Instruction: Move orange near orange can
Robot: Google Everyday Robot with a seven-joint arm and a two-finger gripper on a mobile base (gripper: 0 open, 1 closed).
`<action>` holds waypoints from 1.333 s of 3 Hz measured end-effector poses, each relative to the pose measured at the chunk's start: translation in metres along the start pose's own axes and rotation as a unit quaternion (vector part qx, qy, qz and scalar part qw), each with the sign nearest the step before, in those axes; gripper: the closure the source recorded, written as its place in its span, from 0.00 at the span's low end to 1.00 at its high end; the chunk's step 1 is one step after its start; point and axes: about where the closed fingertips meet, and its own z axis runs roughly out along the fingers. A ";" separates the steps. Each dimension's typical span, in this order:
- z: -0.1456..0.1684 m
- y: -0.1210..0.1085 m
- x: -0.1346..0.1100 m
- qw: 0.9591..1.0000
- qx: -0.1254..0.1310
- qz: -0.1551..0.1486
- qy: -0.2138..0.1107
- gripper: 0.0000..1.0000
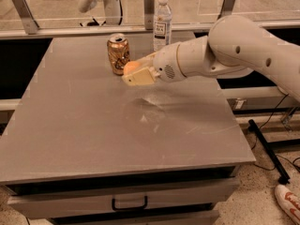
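The gripper (135,73) hangs over the far half of the table (84,139), just right of the can (118,54). Its pale fingers (139,78) are clasped on the orange (131,67). Only part of the fruit shows between them, on the side facing the can. Orange and can are very close, but whether they touch cannot be told from this angle. The orange seems to hang a little above the tabletop rather than rest on it, with a faint smudge of shadow on the grey surface below and to the right.

The can stands upright, its silver top up and its coppery side catching the light. The bottle (162,22) (clear, white cap, white label with dark print) stands upright near the far edge, behind the gripper and to the right of the can, apart from both.

The arm (243,50) is thick and white. It comes in from the right edge of the view, crosses the table's right side and narrows to a wrist at the gripper.

Under the front edge of the table is a drawer (126,201) with a dark handle. On the floor at the lower right lies a white shoe (288,203) with red marks, and beside the table a black bar (268,151) lies aslant.
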 end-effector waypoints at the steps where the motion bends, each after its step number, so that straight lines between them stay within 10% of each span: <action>1: 0.019 -0.015 -0.004 0.999 0.028 0.020 -0.008 1.00; 4: 0.047 -0.037 0.003 0.998 0.053 0.021 -0.012 0.35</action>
